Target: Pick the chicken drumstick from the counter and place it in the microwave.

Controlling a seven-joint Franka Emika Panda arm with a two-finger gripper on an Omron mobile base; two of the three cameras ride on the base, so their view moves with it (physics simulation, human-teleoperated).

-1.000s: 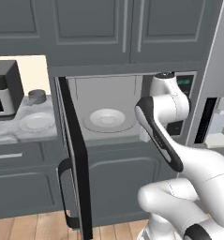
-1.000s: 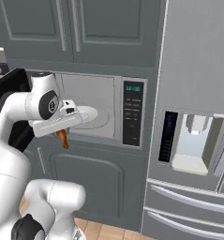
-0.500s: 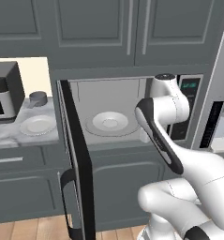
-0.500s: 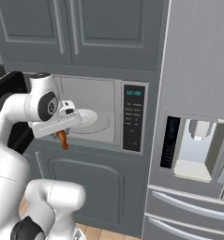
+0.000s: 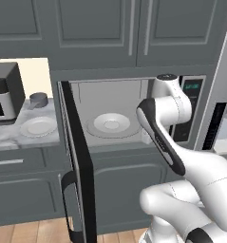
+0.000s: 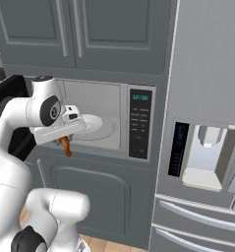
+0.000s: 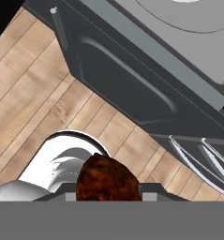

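Note:
My gripper is shut on the chicken drumstick, a small reddish-brown piece that hangs down from the hand, just outside the front of the open microwave. In the hand view the drumstick sits between the fingertips of the gripper, above the wooden floor. The microwave shows its pale cavity and white turntable; its black-edged door stands swung out to the left. The marble counter lies left of the door.
A white plate, a grey cup and a dark appliance stand on the counter. The keypad panel and a steel fridge with a dispenser are to the right. Dark cabinet fronts run below the microwave.
The whole picture has shifted slightly, so the camera moved a little. The hand has edged slightly left in front of the microwave, still holding the drumstick.

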